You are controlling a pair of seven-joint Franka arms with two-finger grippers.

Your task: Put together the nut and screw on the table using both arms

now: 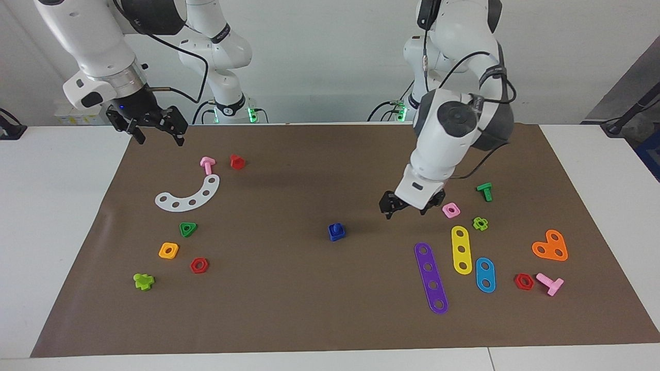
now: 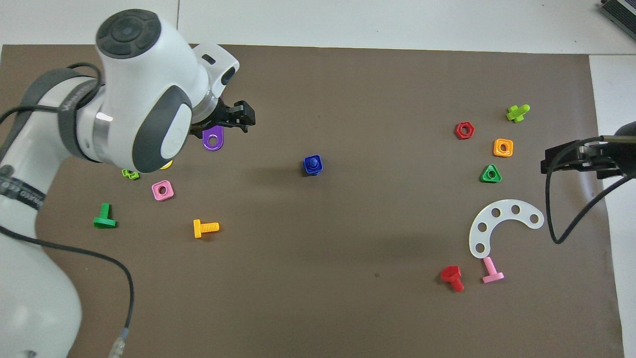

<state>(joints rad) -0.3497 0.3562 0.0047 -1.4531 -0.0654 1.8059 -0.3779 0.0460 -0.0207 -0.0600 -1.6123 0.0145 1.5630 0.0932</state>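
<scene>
The blue nut [image 1: 336,235] lies on the brown mat [image 1: 309,314] near the table's middle. The blue screw [image 1: 336,226] stands in its hole, one end poking up. Both also show in the overhead view, nut [image 2: 307,168] and screw [image 2: 312,162]. My left gripper [image 1: 407,208] is raised well over the mat, beside the blue pair toward the left arm's end, open and empty; it also shows in the overhead view [image 2: 241,118]. My right gripper [image 1: 157,135] is open and empty, raised over the mat's corner near the right arm's base.
A pink square nut [image 1: 451,209], yellow strip [image 1: 461,249], purple strip [image 1: 431,277] and green screw [image 1: 484,191] lie close to the left gripper. A white arc [image 1: 190,196], green triangular nut [image 1: 188,229] and orange square nut [image 1: 168,250] lie toward the right arm's end.
</scene>
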